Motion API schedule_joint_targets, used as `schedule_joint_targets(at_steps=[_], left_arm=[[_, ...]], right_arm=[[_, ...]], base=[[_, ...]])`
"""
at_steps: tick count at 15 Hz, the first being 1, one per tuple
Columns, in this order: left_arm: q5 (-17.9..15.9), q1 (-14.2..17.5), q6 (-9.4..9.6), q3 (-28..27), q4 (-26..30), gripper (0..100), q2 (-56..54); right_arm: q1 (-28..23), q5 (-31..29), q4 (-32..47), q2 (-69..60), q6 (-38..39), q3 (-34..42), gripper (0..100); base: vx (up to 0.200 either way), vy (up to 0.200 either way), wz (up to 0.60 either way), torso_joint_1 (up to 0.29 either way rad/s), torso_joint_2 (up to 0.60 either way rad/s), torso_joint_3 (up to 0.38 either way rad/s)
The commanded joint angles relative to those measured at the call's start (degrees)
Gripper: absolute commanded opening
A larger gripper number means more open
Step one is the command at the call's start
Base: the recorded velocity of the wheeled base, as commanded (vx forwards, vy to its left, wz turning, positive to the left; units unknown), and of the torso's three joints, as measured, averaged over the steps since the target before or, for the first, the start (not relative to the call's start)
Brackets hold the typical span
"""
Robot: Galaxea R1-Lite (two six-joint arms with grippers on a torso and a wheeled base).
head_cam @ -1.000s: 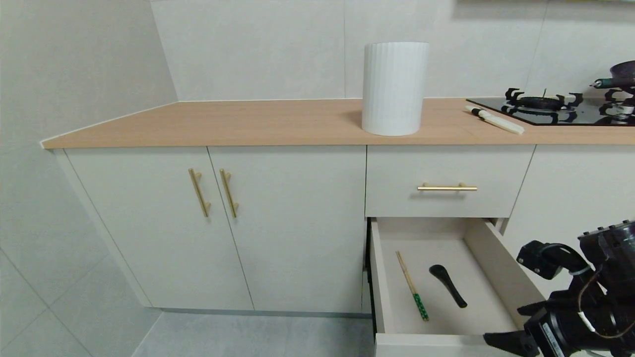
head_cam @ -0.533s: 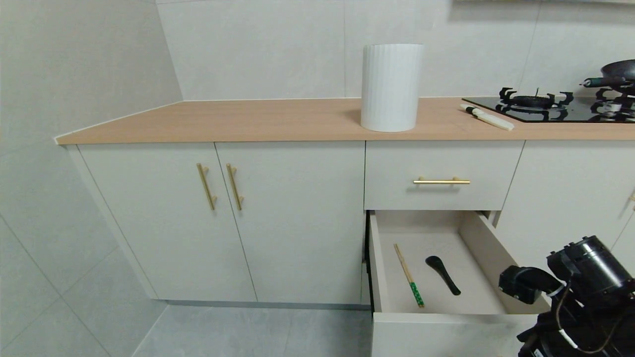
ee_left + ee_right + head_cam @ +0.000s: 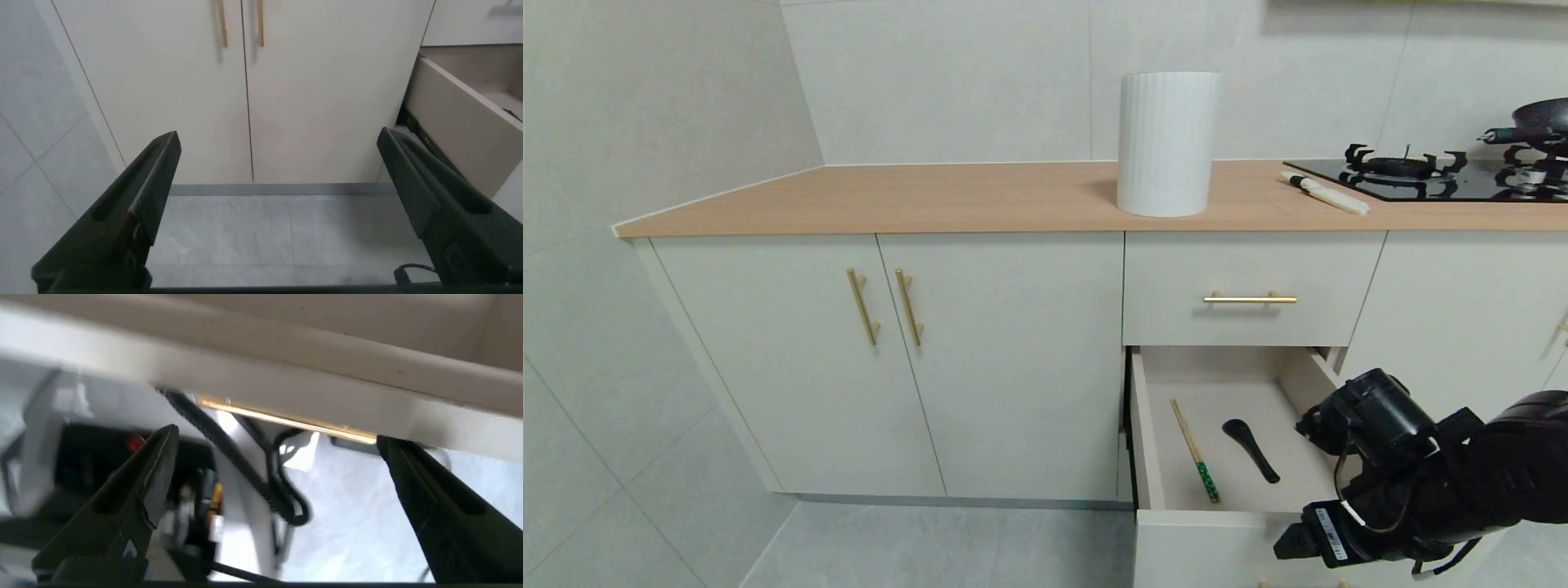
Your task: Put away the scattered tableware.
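Slim wooden chopsticks (image 3: 1194, 451) and a glossy black spoon (image 3: 1252, 452) lie apart in the open drawer (image 3: 1142, 433); left hand (image 3: 276, 139) and right hand (image 3: 276, 439) both released

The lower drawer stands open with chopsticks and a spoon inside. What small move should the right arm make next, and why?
Probably ease the right gripper forward onto the gold handle and push the drawer shut. The chopsticks and black spoon already lie inside, and the open gripper faces the handle on the drawer front.
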Motion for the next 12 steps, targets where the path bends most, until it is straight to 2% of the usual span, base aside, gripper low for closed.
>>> schedule_joint_targets(at_steps=[1,6,12], left_arm=[[-0.02,0.01,0.00,0.00,0.02,100,0.02],[-0.02,0.01,0.00,0.00,0.02,100,0.02],[-0.02,0.01,0.00,0.00,0.02,100,0.02]], right_arm=[[0.25,-0.33,-0.25,1.99,0.17,-0.96,100],[0.08,-4.90,-0.60,6.21,3.15,-5.44,100],[-3.00,-5.42,-2.71,12.54,2.89,-14.06,100]], base=[[0.000,0.000,0.00,0.000,0.00,0.000],[0.000,0.000,0.00,0.000,0.00,0.000],[0.000,0.000,0.00,0.000,0.00,0.000]])
